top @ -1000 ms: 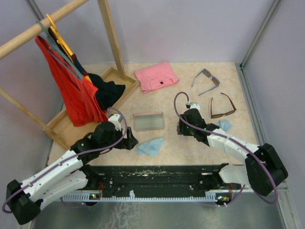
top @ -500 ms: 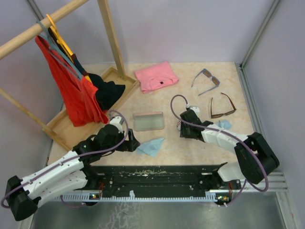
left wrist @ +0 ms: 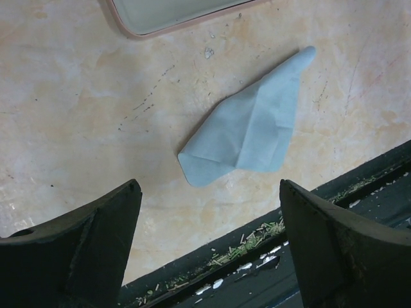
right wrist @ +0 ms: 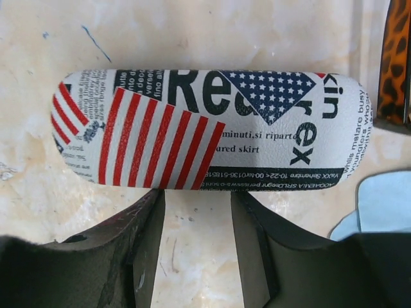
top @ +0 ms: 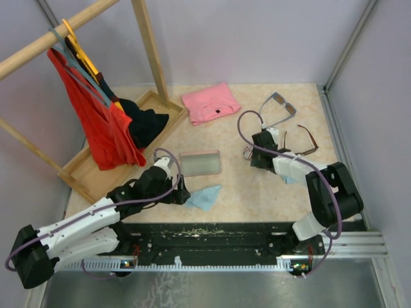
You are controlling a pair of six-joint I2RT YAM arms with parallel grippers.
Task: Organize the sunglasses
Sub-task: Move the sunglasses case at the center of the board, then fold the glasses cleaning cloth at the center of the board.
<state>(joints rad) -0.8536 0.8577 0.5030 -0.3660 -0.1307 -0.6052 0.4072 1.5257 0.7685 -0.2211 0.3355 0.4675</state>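
Observation:
The grey-blue sunglasses (top: 279, 108) lie open at the far right. The brown sunglasses (top: 300, 142) lie just nearer; their mottled frame edge shows in the right wrist view (right wrist: 395, 64). My right gripper (top: 254, 154) (right wrist: 196, 199) is partly open with nothing between its fingers. Its fingertips are at the near long edge of the flag-patterned case (right wrist: 205, 128) (top: 246, 152), left of the brown pair. My left gripper (top: 181, 190) (left wrist: 210, 256) is wide open and empty, just left of a light blue cloth (top: 204, 197) (left wrist: 250, 131).
A pink-rimmed case (top: 200, 162) (left wrist: 173, 13) lies mid-table. A second light blue cloth (right wrist: 379, 205) lies by the right fingers. Pink folded fabric (top: 210, 102) lies at the back. A wooden tray (top: 83, 168) and a clothes rack (top: 149, 45) stand at left. The black front rail (left wrist: 257, 256) is close.
My right gripper has moved away from me and rightward, towards the brown sunglasses, with the flag case at its fingertips. My left gripper has shifted a little right, towards the blue cloth.

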